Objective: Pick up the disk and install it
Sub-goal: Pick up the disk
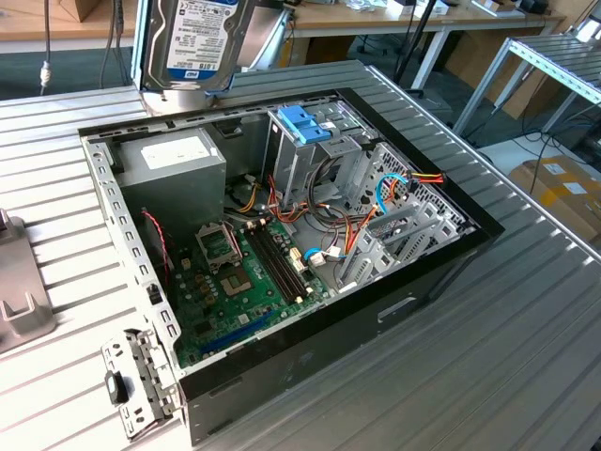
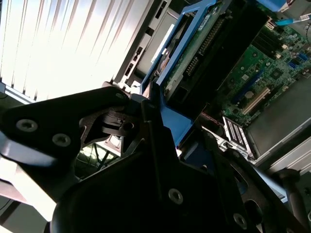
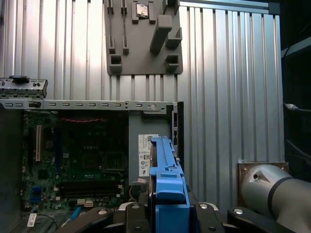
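The hand (image 3: 167, 217) is clamped on the blue-framed disk (image 3: 166, 167), holding it upright above the open computer case (image 1: 394, 324) on the ribbed counter (image 1: 526, 357).

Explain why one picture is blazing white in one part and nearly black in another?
Second wrist view: the ribbed table glares white under strong light, while the tool, shut on the disk, sits close and backlit, almost a silhouette. Exterior view: even light, soft shadows inside the computer case. First wrist view: evenly lit.
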Available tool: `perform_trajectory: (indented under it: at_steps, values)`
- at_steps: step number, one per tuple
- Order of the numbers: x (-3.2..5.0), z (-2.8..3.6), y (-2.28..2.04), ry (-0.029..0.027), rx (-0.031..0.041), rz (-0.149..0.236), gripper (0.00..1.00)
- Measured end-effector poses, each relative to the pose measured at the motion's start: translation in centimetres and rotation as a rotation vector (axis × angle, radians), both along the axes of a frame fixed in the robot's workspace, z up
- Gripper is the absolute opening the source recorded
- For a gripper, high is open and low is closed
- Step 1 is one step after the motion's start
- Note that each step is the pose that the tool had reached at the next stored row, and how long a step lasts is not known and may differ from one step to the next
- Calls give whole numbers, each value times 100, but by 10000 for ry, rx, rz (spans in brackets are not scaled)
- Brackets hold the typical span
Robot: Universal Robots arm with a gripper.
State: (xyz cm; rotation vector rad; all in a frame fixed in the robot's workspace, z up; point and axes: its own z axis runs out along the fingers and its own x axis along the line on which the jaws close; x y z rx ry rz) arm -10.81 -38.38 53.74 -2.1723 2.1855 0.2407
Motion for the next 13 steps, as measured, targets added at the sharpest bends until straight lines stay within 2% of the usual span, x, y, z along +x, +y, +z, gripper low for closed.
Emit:
perform_trajectory:
  at_steps: [13]
  values:
    - [83, -1, -45, 0, 0, 0, 37]
